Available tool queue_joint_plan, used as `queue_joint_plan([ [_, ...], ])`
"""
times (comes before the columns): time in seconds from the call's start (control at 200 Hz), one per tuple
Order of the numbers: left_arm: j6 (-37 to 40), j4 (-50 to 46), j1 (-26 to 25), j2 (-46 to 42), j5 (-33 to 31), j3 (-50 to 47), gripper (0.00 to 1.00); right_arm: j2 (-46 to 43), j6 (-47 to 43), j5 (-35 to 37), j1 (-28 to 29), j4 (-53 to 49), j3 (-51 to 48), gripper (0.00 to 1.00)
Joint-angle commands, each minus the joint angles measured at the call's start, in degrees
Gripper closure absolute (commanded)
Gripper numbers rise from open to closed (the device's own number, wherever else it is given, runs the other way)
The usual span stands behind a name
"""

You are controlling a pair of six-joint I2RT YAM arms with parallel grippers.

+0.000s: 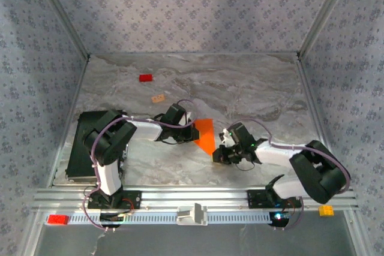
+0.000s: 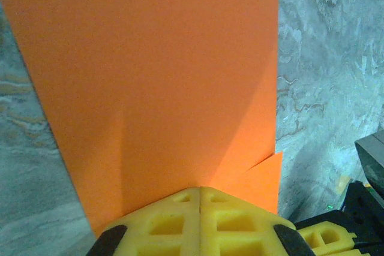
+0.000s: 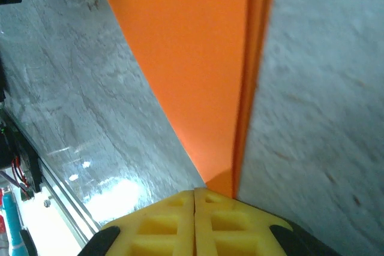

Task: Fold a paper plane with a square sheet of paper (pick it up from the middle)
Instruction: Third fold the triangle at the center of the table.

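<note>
The orange square sheet of paper (image 1: 204, 135) lies folded into a pointed wedge on the marble table, its tip toward the near edge. My left gripper (image 1: 193, 131) is shut, with its tips resting on the paper's left edge. In the left wrist view the sheet (image 2: 168, 76) spreads flat ahead of the closed yellow jaws (image 2: 200, 189), with a folded flap at lower right. My right gripper (image 1: 216, 155) is shut at the wedge's tip. The right wrist view shows the paper (image 3: 198, 58) narrowing down to the closed jaws (image 3: 194, 192), its doubled edge on the right. Neither gripper pinches the sheet.
A small red block (image 1: 145, 78) and a tan block (image 1: 158, 98) lie at the back left. A black box (image 1: 81, 148) sits by the left arm. On the front rail are a red block (image 1: 58, 219), a white clip (image 1: 192, 214) and an orange block (image 1: 326, 210).
</note>
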Motion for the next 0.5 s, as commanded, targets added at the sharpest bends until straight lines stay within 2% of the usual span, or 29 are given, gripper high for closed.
queue_joint_plan([
  [0.0, 0.72, -3.68, 0.42, 2.44, -2.54, -1.23, 0.97, -2.46, 1.84, 1.05, -0.98, -2.68, -2.24, 0.92],
  [0.205, 1.13, -4.52, 0.44, 1.91, -2.56, -0.84, 0.97, -3.45, -0.38, -2.26, -0.68, -3.75, 4.61, 0.92],
  [0.495, 0.90, -4.38, 0.40, 1.34, -2.65, -0.40, 0.97, 7.31, -0.51, 0.19, -1.35, -1.55, 8.38, 0.92],
])
